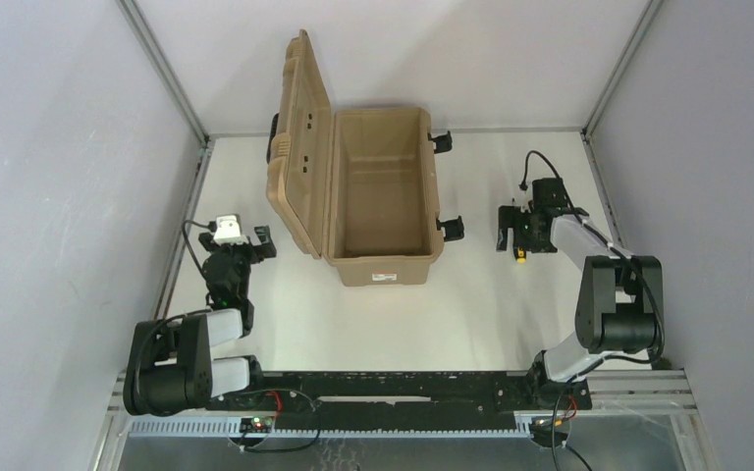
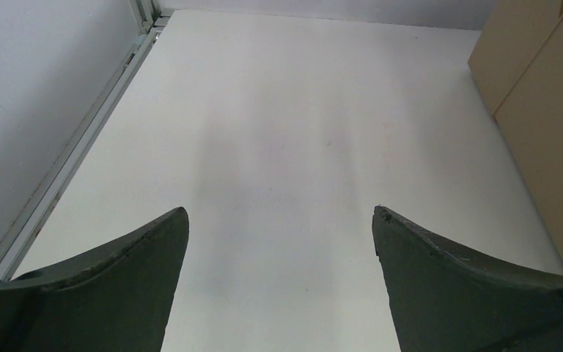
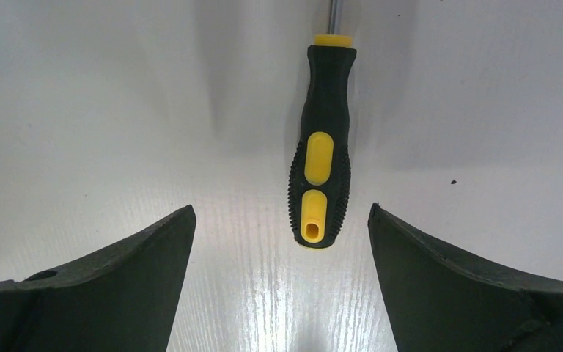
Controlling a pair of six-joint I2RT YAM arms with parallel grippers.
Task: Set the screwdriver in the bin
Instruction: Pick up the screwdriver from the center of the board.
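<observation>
The flat white desk [image 1: 403, 324] is carrying everything in view. Toward its far middle, the large tan rectangular plastic bin [image 1: 378, 267] is sitting with its hinged lid [image 1: 299, 147] swung up on the left side, its hollow showing only tan floor, its black latches [image 1: 450, 228] hanging off the right wall and a small white label [image 1: 385, 278] facing the arms. The left end effector [image 2: 278, 216] is hanging over bare desk just left of the bin, its dark fingers spread wide and holding nothing. The right end effector [image 3: 279, 208] is pointing down at the desk right of the bin, its jaws likewise standing wide apart. The small screwdriver [image 3: 319, 161] with the yellow-and-black handle is lying on the desk outside the bin, its handle end sitting between the right fingers without touching either, its thin shaft running away from them.
</observation>
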